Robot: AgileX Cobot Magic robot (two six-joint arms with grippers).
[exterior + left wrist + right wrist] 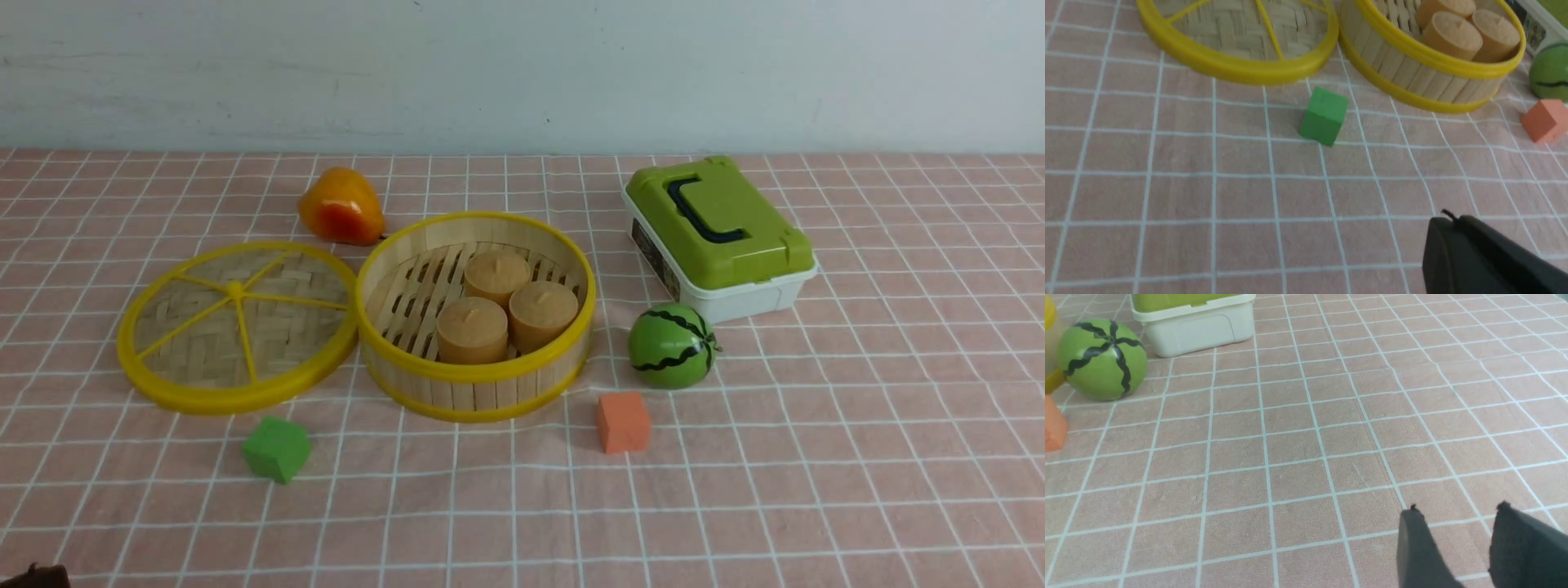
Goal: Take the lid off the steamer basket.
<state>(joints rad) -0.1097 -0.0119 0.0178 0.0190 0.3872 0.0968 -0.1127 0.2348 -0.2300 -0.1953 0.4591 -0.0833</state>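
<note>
One left gripper, low in the near left corner: fingers together, no gap, nothing held. Next, lid: off the basket, flat on the cloth, just beside the basket's left wall, touching or nearly so, can't tell. Looks light and fairly stiff for its width. Likely to give a little at the woven panel, so no pressing there. Rim probably smooth, maybe slippery, prone to tilt or swing under a one-sided pinch. Best hold: centre knob, straight down, for a level lift; small, so easy to miss off-centre. Second choice: thick rim on the outer left, away from the basket. Avoid prying on the thin spokes.

Green block just in front of the lid, pear behind. Then basket, upright, uncovered, three buns inside. Probably light too, easily nudged by a bump from the lid; slats likely less sturdy than rims. Further right, orange block, melon, green-topped box; no need to touch. Last, right gripper: fingers apart, nothing between. Lid removal looks complete; no further grasp needed, just keep clear.
</note>
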